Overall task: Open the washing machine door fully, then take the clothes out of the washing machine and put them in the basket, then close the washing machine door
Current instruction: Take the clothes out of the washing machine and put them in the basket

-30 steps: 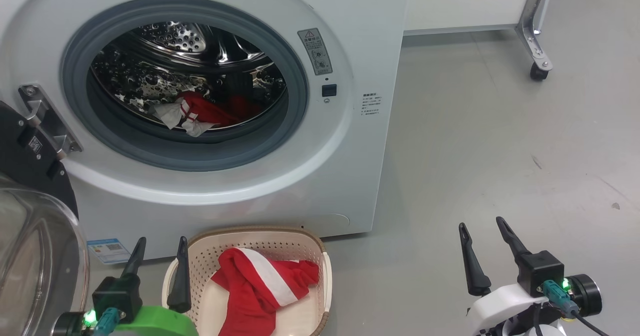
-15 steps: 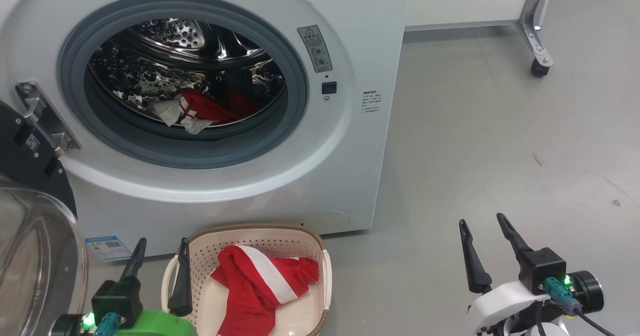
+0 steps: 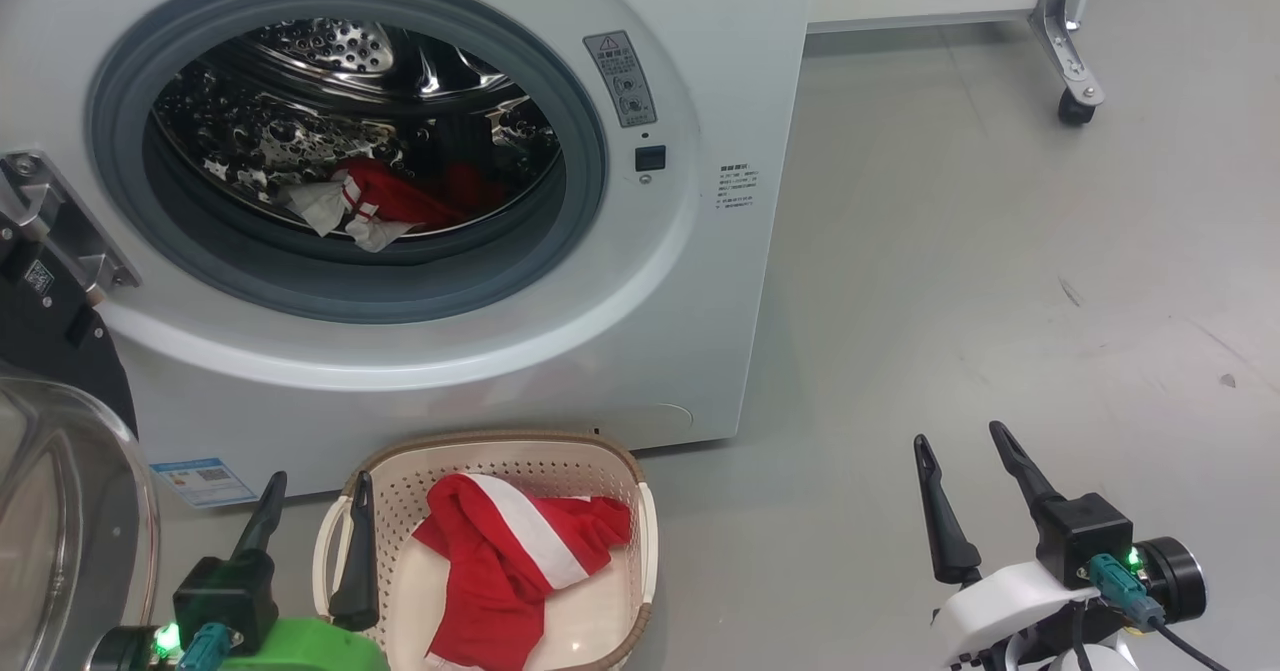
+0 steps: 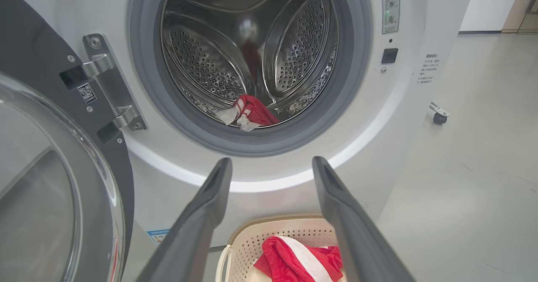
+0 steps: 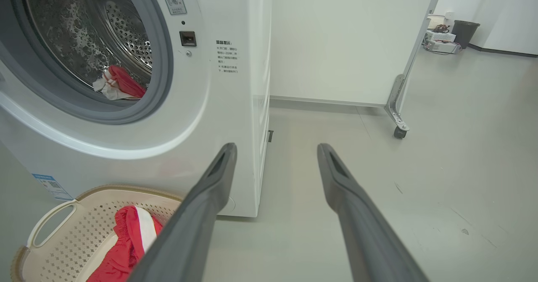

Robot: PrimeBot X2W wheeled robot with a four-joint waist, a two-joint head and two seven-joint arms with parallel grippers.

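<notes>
Washer door [image 3: 70, 511] wide open. Red-white clothes [image 3: 370, 206] in drum [image 3: 300, 61]; red garment [image 3: 500, 551] in basket [image 3: 500, 442]. Both released, empty: left claw [image 3: 320, 479], right claw [image 3: 958, 437].

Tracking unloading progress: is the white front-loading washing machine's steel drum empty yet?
Not empty: a red-and-white garment bundle lies at the bottom of the perforated steel drum.

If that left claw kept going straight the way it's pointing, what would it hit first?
Most likely the white front of the washing machine, just below its grey gasket. The open left gripper aims there, passing above the basket, though depth is unclear.
</notes>
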